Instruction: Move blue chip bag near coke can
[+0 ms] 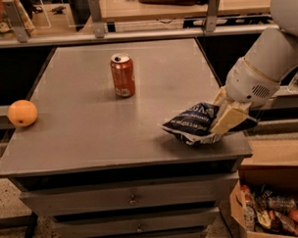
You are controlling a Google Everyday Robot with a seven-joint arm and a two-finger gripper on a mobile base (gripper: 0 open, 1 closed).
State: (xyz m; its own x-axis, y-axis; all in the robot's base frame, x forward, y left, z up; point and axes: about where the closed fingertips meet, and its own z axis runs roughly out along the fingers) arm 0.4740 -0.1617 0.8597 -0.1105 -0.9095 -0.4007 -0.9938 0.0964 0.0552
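Note:
The blue chip bag [191,123], dark navy crinkled foil with white lettering, sits at the front right corner of the grey table [91,137], tilted and partly lifted. My gripper [223,113] is at the bag's right end, its pale fingers [228,119] closed on the bag. The coke can [123,75], reddish-orange with a silver top, stands upright in the middle of the table, well to the left of and farther back than the bag.
A round orange fruit [22,113] lies near the table's left edge. A cardboard box [270,210] of packaged items stands on the floor at the lower right. A shelf rail with posts [136,35] runs behind the table. Drawers [132,200] sit under the tabletop.

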